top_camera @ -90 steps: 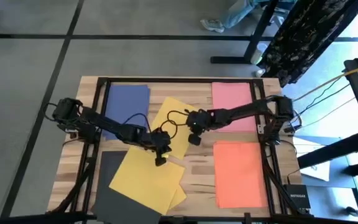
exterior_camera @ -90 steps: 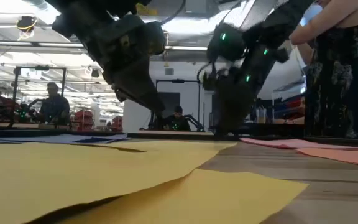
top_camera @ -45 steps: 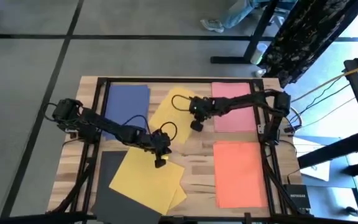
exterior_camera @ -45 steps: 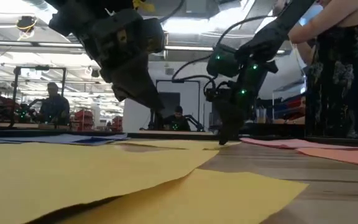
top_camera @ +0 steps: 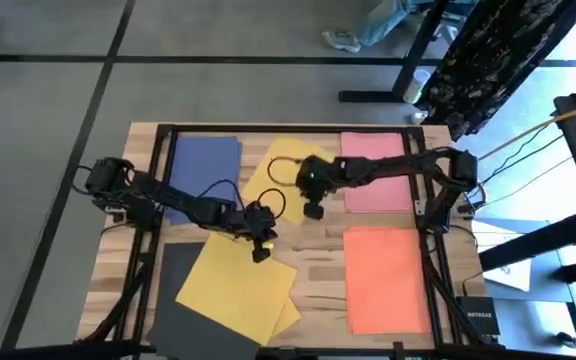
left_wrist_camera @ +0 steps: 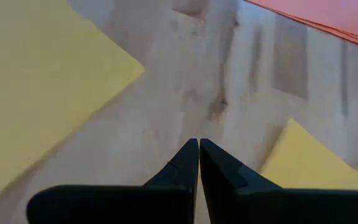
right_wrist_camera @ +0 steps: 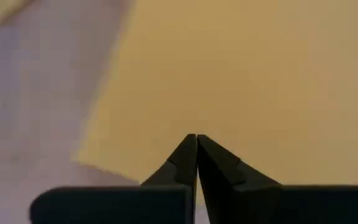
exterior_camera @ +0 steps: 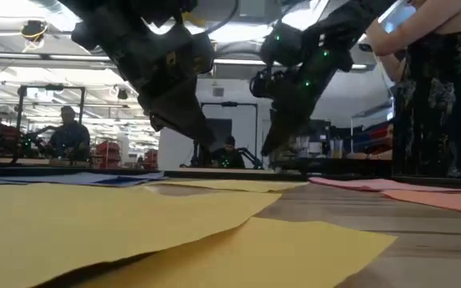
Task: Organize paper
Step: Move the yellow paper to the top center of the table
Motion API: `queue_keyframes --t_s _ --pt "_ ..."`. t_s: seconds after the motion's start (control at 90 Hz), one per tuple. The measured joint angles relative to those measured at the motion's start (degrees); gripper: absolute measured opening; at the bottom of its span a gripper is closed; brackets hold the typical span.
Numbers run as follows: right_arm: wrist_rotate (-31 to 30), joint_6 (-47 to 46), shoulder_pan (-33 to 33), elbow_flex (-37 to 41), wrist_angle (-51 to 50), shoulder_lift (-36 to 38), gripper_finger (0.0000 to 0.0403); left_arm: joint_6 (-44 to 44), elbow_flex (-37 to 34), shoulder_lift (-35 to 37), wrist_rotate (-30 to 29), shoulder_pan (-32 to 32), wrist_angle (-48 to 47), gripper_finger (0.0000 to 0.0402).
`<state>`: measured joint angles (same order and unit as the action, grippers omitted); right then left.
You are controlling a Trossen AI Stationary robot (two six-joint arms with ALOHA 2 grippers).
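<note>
Seen from above, we find both arms reaching toward the middle of the wooden desk, where sheets of coloured paper lie flat. The left gripper hangs over the bare wood just beside the upper edge of the large yellow sheet near the front; its fingers are pressed together with nothing between them. The right gripper hovers at the edge of a second yellow sheet farther back, its fingers likewise closed and empty, clear of the paper in the low view.

Around them we count the rest of the set: a navy blue sheet at the back left, a pink sheet at the back right, an orange sheet at the front right, and a dark grey-black sheet at the front left, partly covered by the front yellow one. The three yellow sheets, one of them mostly under the large front one, lie tilted against the desk's edges; the others sit square.

Beyond the desk, the low view shows a person in a dark patterned dress standing to one side and another person seated far back in the room.
</note>
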<state>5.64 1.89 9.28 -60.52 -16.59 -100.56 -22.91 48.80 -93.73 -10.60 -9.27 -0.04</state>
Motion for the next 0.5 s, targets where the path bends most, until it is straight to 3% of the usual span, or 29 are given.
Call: queue_keyframes --t_s 0.211,0.367,0.5 --pt "-4.3 -3.6 -7.9 1.7 7.6 -2.0 0.0000 -0.3 -2.1 2.3 -0.2 0.3 5.6 0.0000" --pt "-9.0 -4.9 -8.8 2.4 8.8 -5.0 0.0000 0.4 -7.1 8.0 1.0 0.8 10.1 0.0000" --pt "-9.6 -6.3 -8.9 2.3 10.9 -6.7 0.0000 0.0 -12.8 13.5 1.0 1.5 14.4 0.0000"
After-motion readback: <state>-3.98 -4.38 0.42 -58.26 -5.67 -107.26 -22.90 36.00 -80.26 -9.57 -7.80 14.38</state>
